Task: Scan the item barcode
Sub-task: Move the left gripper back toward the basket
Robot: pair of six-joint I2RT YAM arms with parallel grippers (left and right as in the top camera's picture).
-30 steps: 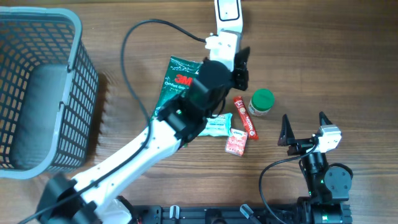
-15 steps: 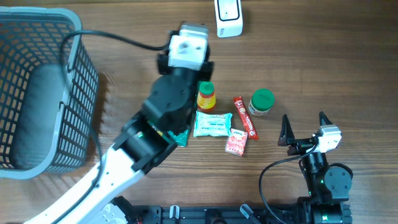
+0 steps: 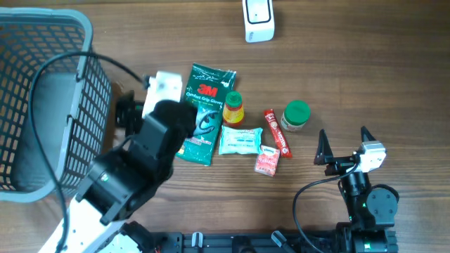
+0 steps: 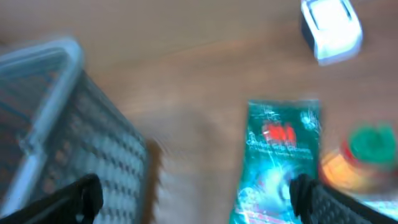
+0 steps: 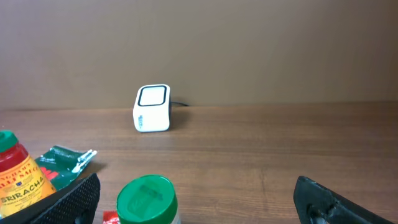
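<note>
Green and glossy, the flat 3M packet (image 3: 204,112) lies printed side up on the wooden table (image 3: 351,56) at centre frame. It is just beside the sriracha bottle (image 3: 233,109) and well below the boxy white scanner (image 3: 258,19). The left gripper (image 4: 196,198) hangs over its left edge, jaws spread wide and empty. That gripper's blurred view adds the grey mesh basket (image 4: 56,143). The right gripper (image 5: 198,199) gapes empty too; only its low view makes the bottle's lettering readable.

Green 3M packet (image 3: 208,90) lying flat, label up, white barcode scanner (image 3: 258,19) upright, well apart
</note>
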